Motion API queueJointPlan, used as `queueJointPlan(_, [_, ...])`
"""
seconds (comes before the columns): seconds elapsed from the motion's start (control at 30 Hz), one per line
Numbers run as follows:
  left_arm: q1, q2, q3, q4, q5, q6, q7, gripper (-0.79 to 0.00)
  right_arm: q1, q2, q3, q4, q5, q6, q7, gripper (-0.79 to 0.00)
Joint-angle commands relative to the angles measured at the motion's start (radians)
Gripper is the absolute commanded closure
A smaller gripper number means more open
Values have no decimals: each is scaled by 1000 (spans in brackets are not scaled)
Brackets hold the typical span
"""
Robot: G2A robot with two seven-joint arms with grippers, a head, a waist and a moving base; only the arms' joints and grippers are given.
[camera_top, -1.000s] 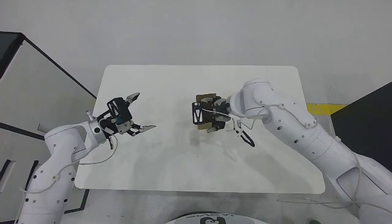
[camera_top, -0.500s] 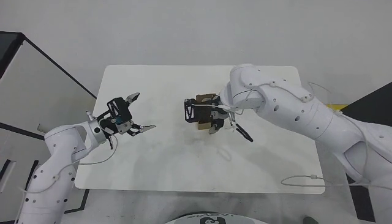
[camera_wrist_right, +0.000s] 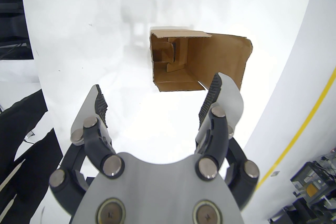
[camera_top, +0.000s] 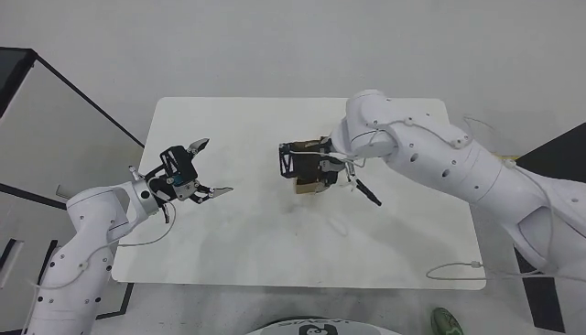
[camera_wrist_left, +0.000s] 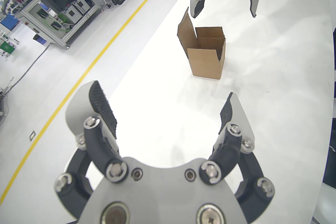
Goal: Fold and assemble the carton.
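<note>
The right arm [camera_top: 430,156] has swung round; its open right hand [camera_wrist_right: 158,82] hangs just above the upright, open-topped carton [camera_wrist_left: 206,62]. The open left hand [camera_wrist_left: 162,89] sits well apart, leftward.

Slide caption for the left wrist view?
Open-topped brown cardboard carton upright on white table; right gripper, jaws open, poised above; left gripper open, apart.
</note>
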Motion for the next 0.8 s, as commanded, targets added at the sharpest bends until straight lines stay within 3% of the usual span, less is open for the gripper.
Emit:
queueJointPlan(0.0, [0, 0, 0, 0, 0, 0, 0, -785, 29, -4, -34, 18, 2, -7, -7, 0])
queueJointPlan(0.77, [0, 0, 0, 0, 0, 0, 0, -785, -12, -183, -57, 333, -172, -173, -172, 0])
